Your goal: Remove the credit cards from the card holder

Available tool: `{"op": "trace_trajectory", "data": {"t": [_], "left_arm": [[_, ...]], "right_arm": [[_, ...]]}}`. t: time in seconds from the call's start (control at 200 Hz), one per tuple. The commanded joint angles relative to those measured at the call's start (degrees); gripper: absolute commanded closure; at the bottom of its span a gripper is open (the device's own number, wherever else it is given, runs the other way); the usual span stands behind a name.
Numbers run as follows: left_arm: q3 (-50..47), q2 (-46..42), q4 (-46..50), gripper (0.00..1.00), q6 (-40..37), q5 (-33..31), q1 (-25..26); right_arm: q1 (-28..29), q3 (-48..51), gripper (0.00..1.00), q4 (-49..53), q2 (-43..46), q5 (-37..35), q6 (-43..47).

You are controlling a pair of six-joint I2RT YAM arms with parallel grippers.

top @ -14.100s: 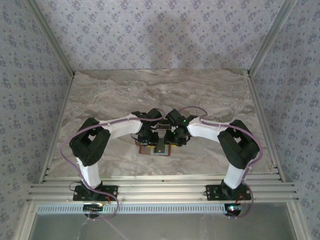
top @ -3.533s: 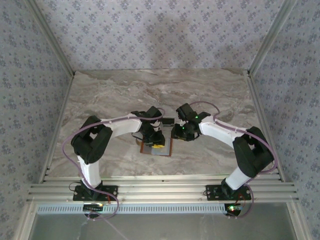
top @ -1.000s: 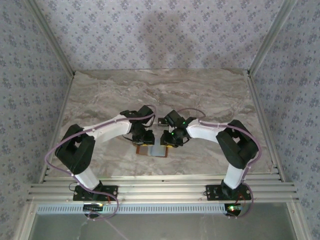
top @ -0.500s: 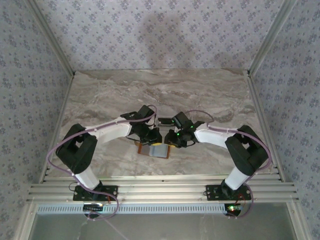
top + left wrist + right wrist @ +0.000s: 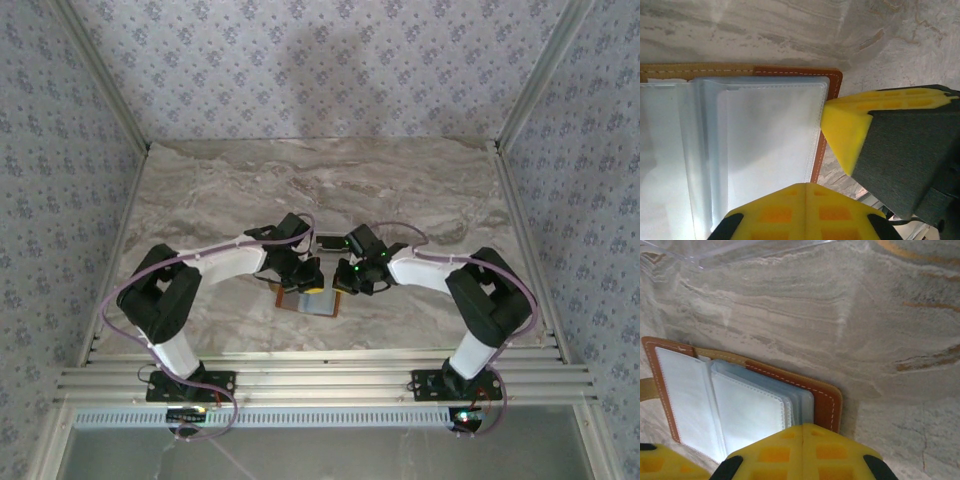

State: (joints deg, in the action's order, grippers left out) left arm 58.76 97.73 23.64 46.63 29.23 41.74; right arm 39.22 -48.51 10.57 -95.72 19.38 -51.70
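Left gripper (image 5: 805, 200): jaws closed; tips low over the clear sleeves (image 5: 770, 130), likely pinning them flat
Right gripper (image 5: 803, 440): closed; beside the leather edge, probably steadying
Card holder (image 5: 825, 400): open on the marble table (image 5: 850, 315); between both grippers

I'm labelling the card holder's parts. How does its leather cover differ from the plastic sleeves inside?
The cover is orange-brown and opaque; the sleeves are pale, translucent and glossy. The cover reaches past the sleeves on every visible side, while the sleeves are stacked in layers within it. Both lie open on the table.
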Motion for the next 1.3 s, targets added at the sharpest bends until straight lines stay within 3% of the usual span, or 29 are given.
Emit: {"op": "trace_trajectory", "data": {"t": [0.0, 0.435, 0.735, 0.884, 1.299], "left_arm": [[-0.1, 0.9, -0.8, 0.93, 0.6, 1.7, 0.3], [-0.6, 5.9, -4.2, 0.93, 2.2, 3.5, 2.3], [0.4, 5.3, 4.9, 0.91, -2.7, -4.5, 1.5], [1.5, 5.0, 9.2, 0.87, -5.0, -8.7, 1.1], [6.6, 4.0, 19.5, 0.64, -10.7, -18.8, 1.9]], "right_arm": [[-0.4, 0.1, 0.97, -0.1, -2.0, 1.1, -0.3], [-0.4, 0.6, 0.97, 0.6, -2.8, 0.6, -0.3], [-0.5, 0.5, 0.96, 1.4, -2.4, 0.2, 0.0], [-0.7, 0.4, 0.96, 1.7, -2.1, 0.1, 0.1], [-0.8, 0.2, 0.94, 2.4, -1.6, 0.0, 0.3]]}}
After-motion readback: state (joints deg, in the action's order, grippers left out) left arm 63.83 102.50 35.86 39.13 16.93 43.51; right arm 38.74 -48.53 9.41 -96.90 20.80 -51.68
